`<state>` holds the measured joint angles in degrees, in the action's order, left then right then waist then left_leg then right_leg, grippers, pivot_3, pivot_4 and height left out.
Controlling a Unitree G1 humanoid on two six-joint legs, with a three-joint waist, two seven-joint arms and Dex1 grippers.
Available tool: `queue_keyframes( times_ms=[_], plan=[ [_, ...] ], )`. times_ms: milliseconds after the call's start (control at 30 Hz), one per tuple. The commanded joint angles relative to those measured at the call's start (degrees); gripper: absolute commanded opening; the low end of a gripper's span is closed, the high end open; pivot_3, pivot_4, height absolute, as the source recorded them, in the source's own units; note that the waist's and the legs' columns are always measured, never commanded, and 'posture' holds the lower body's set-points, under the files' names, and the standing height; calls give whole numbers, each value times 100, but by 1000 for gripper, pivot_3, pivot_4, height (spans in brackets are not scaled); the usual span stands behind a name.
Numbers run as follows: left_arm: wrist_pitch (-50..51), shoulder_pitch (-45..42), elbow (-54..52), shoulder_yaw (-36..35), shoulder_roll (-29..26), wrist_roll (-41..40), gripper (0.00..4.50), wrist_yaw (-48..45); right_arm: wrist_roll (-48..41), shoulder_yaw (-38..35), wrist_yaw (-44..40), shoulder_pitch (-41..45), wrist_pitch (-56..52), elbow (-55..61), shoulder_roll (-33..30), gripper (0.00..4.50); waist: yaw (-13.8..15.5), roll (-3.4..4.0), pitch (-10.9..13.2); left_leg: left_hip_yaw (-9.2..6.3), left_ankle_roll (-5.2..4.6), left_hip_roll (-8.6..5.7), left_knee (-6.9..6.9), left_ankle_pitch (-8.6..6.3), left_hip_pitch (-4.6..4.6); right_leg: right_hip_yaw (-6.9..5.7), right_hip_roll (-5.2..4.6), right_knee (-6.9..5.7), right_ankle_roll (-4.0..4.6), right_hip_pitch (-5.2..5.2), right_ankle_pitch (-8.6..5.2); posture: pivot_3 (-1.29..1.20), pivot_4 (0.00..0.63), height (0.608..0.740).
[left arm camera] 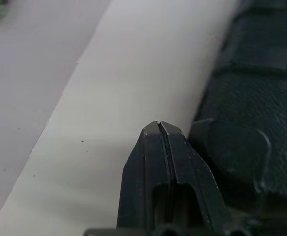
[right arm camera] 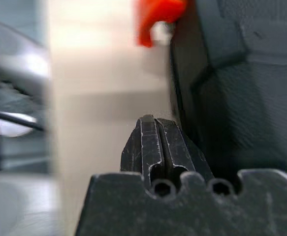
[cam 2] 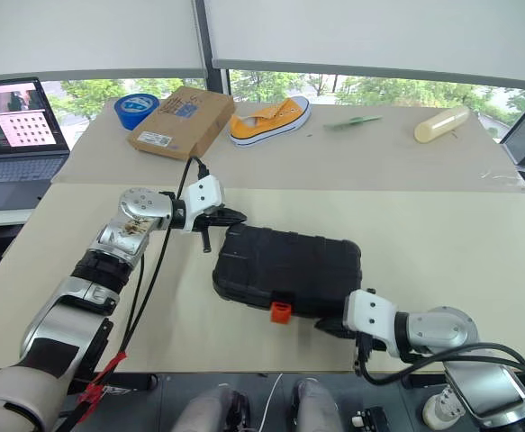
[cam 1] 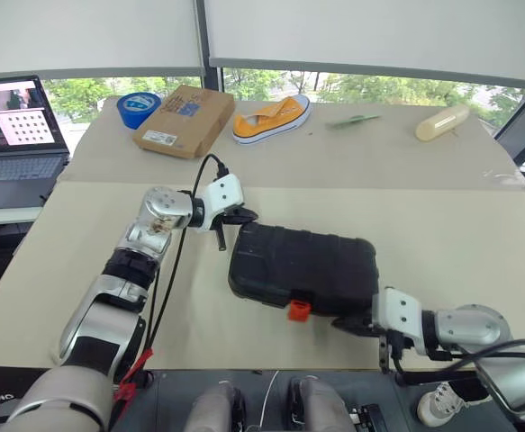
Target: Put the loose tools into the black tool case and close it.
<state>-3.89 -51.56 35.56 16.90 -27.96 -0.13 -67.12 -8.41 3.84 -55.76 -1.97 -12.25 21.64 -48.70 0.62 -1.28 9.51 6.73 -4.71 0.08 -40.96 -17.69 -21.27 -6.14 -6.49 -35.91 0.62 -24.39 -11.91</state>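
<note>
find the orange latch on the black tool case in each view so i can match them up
Left eye view: orange latch at the near edge of the closed black tool case, lower centre.
Right eye view: same near edge, lower centre.
Left wrist view: not in it; the case's textured shell is.
Right wrist view: at the top, beside the case wall.
Shared landmark: the case's textured shell.

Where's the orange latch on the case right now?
The orange latch sits on the near edge of the closed black tool case, just left of the right gripper.
</note>
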Motion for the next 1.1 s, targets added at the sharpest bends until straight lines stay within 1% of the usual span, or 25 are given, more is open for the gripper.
queue_keyframes(
  times_ms=[33, 200, 367, 433, 500, 667, 767, 833, 933, 1000, 1100],
  plan=[
    [-81, 362, -642, 316, -163, -78, 20, -933, 369, -519, 759, 526, -37, -596, 44, 0, 4, 4, -2, 1, 0, -1, 0, 0, 0, 1, -2, -1, 0, -1, 0, 0, 150, 731],
    [482, 452, -1281, 30, -202, -390, 20, -1055, -245, -1027, 419, 448, -341, -623, -70, 0, 61, 6, -1, -17, 0, 0, -1, 0, -17, -19, -5, 1, 0, -6, -2, 0, 150, 731],
    [1557, 80, -1858, -286, 63, -962, 20, -998, -915, -1475, -302, 204, -717, -418, -467, 0, 77, 10, 2, -28, -5, -7, -18, 1, -49, -57, 6, 4, -2, -8, -2, 0, 150, 731],
    [1750, 17, -2161, -170, 262, -1043, 20, -1014, -1189, -1561, -622, 96, -893, -250, -668, 0, 90, 11, 3, -44, -14, -8, -44, -2, -72, -79, 8, 1, -5, -8, -2, 0, 150, 731],
    [1767, 32, -2331, -37, 376, -1017, 20, -1021, -1323, -1577, -739, 47, -1008, -143, -755, 0, 87, 11, 2, -50, -21, -7, -57, -7, -72, -81, 8, 1, -10, 0, -1, 0, 150, 731],
    [1266, 109, -2098, 514, 863, -500, 20, -736, -1287, -1266, -728, 23, -1062, 82, -709, 0, 93, 12, 2, -54, -22, -5, -62, -7, -67, -77, 3, -2, -11, 5, -1, 0, 150, 731],
    [944, 150, -1876, 806, 1037, -232, 20, -664, -1172, -1045, -651, 69, -1035, 121, -633, 0, 99, 12, 2, -55, -22, -6, -66, -8, -70, -78, 3, -3, -10, 5, 0, 0, 150, 731],
    [313, 212, -1600, 1163, 979, 222, 20, -628, -1048, -824, -539, 163, -1020, 123, -552, 0, 98, 12, 2, -56, -22, -6, -67, -8, -70, -77, 0, -4, -10, 3, 0, 0, 150, 731],
    [-674, 270, -1216, 1574, 658, 849, 20, -628, -875, -582, -411, 289, -1012, 91, -474, 0, 93, 14, 0, -57, -21, 0, -67, -8, -62, -75, -8, -2, -8, 7, 1, 0, 150, 731],
    [-942, 276, -1068, 1614, 586, 943, 20, -614, -793, -467, -317, 361, -1037, 60, -396, 0, 90, 18, -6, -58, -21, 2, -66, -9, -52, -74, -13, -1, -7, 15, 1, 0, 150, 731],
    [-955, 267, -970, 1533, 631, 854, 20, -598, -693, -345, -145, 473, -1077, -30, -243, 0, 93, 17, -12, -58, -22, 8, -68, -10, -41, -73, -17, 2, -5, 25, 2, 0, 150, 731]
  ],
)
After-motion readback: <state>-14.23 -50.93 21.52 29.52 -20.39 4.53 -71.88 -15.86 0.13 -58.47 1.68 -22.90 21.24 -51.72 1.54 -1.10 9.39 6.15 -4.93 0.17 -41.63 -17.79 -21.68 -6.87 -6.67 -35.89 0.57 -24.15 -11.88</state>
